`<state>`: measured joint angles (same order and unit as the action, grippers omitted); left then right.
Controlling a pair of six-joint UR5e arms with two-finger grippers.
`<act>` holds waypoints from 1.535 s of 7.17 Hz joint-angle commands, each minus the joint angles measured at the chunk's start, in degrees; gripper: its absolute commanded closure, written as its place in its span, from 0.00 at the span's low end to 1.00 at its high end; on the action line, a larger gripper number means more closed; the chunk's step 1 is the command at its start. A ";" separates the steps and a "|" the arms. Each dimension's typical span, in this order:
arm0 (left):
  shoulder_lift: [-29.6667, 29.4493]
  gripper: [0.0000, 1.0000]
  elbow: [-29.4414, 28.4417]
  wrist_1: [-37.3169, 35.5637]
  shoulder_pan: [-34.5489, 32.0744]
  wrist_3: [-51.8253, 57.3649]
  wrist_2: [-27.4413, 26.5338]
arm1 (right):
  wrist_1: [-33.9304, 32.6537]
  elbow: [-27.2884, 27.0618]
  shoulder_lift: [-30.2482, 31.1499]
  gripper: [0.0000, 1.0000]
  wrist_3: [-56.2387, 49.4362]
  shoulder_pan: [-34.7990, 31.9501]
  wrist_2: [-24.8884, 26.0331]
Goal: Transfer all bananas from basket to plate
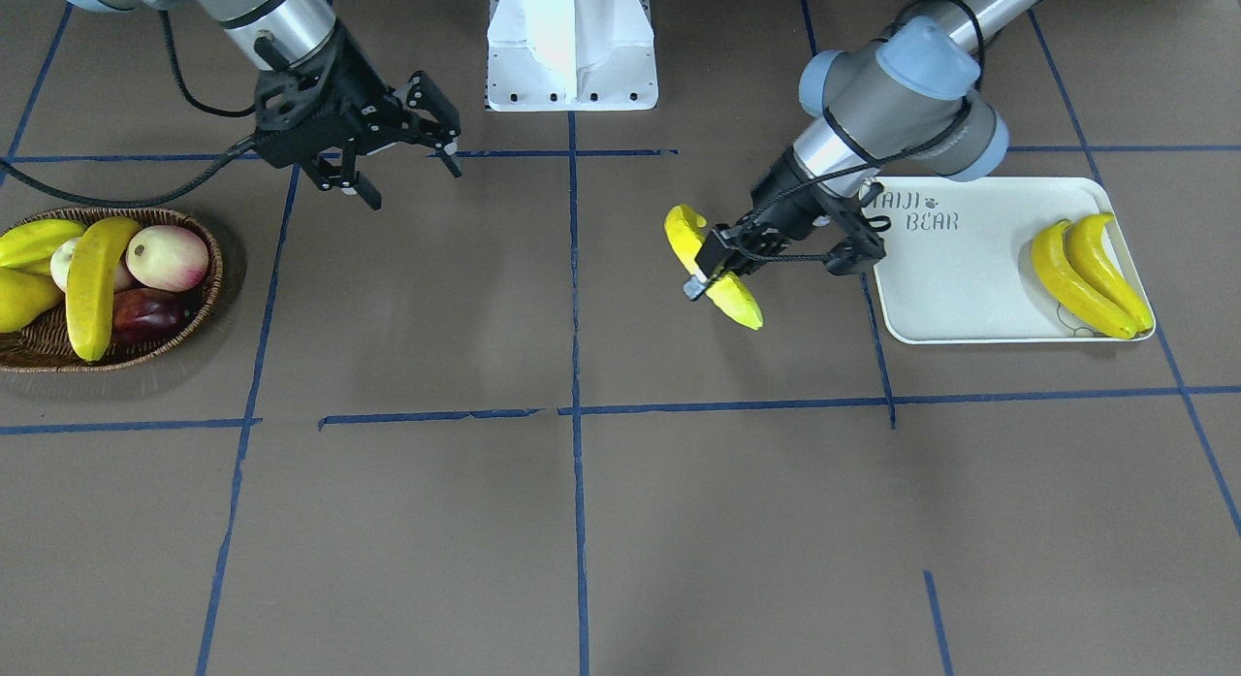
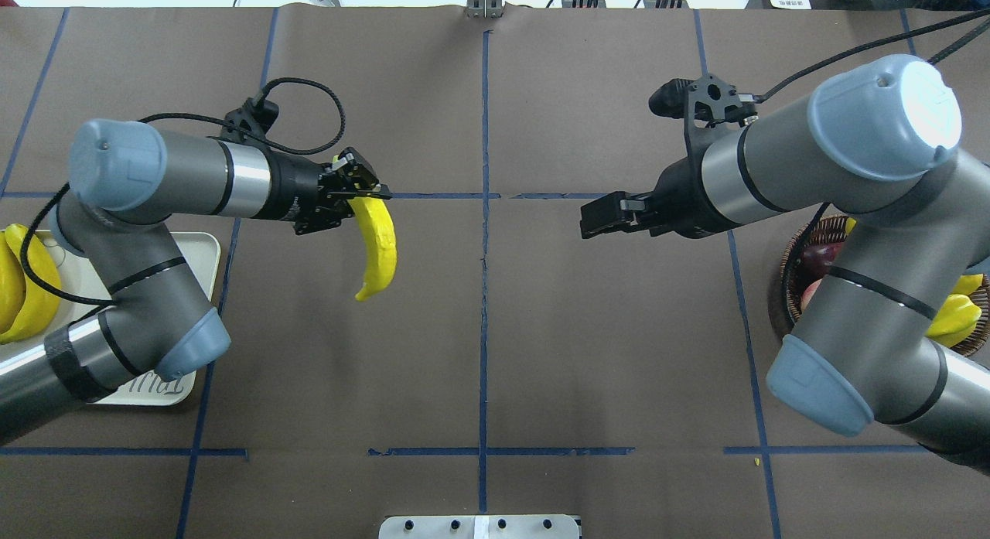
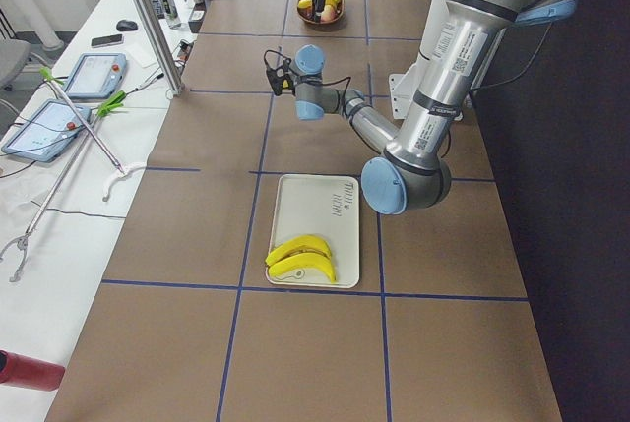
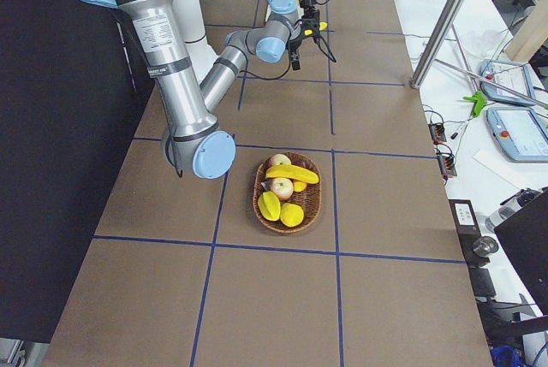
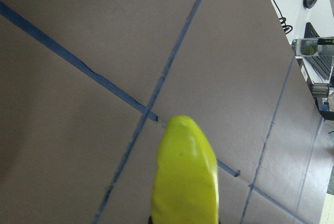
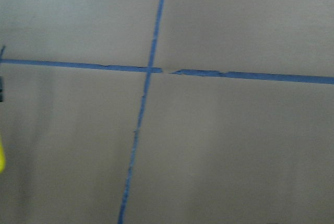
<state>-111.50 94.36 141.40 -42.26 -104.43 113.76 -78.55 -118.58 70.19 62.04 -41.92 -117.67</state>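
Observation:
My left gripper (image 1: 706, 269) is shut on a yellow banana (image 1: 713, 269) and holds it above the table, left of the plate (image 1: 960, 288) in the front-facing view. Overhead, this banana (image 2: 377, 245) hangs from the left gripper (image 2: 363, 195). It fills the lower part of the left wrist view (image 5: 185, 177). Two bananas (image 1: 1091, 273) lie side by side on the plate's far end. One banana (image 1: 94, 283) lies in the wicker basket (image 1: 208, 269). My right gripper (image 1: 412, 181) is open and empty, above the table beside the basket.
The basket also holds a yellow-green starfruit (image 1: 34, 240), a yellow pear (image 1: 19, 298), a pale apple (image 1: 167, 256) and a dark red fruit (image 1: 145, 312). The robot's white base (image 1: 572, 46) stands at the table's back edge. Blue tape lines cross the brown table.

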 commanded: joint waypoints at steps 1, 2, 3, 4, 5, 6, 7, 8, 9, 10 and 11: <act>9.94 1.00 1.79 -5.25 -6.85 9.38 4.09 | -2.29 -0.43 7.29 0.01 -8.27 -6.13 -3.60; 14.94 1.00 1.62 -5.35 -8.96 16.12 6.28 | -4.92 -0.43 9.94 0.00 -16.86 -8.51 -4.75; 19.26 0.99 1.27 -5.17 -10.46 23.50 6.56 | -5.90 -0.17 12.23 0.00 -21.12 -10.97 -4.85; 22.87 0.97 0.83 -5.17 -11.35 30.71 6.56 | -5.73 -0.16 15.21 0.00 -27.34 -12.99 -4.93; 24.64 0.97 0.31 -5.61 -11.79 34.43 6.74 | -5.73 -0.08 16.11 0.00 -29.41 -14.06 -4.93; 25.53 0.94 -0.74 -5.61 -11.97 34.56 6.65 | -5.73 0.01 16.12 0.00 -29.43 -13.98 -4.85; 26.32 0.88 -2.15 -5.35 -11.97 34.65 6.39 | -5.73 0.01 16.20 0.00 -29.43 -13.98 -4.85; 26.51 0.85 -3.12 -5.26 -12.06 34.82 6.04 | -5.65 0.01 16.20 0.00 -29.34 -13.89 -4.85; 26.51 0.60 -3.21 -5.70 -14.41 37.43 6.12 | -5.65 0.10 16.20 0.00 -29.34 -13.89 -4.93; 26.51 0.18 -3.48 -5.79 -17.39 42.59 6.30 | -5.65 0.01 16.20 0.00 -29.43 -13.89 -4.93; 26.42 0.01 -3.48 -7.18 -20.90 45.69 6.82 | -5.65 -0.25 16.38 0.00 -29.43 -13.98 -4.93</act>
<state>-85.04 91.04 135.36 -59.22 -63.12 120.13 -84.20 -118.60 86.44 32.64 -55.84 -122.60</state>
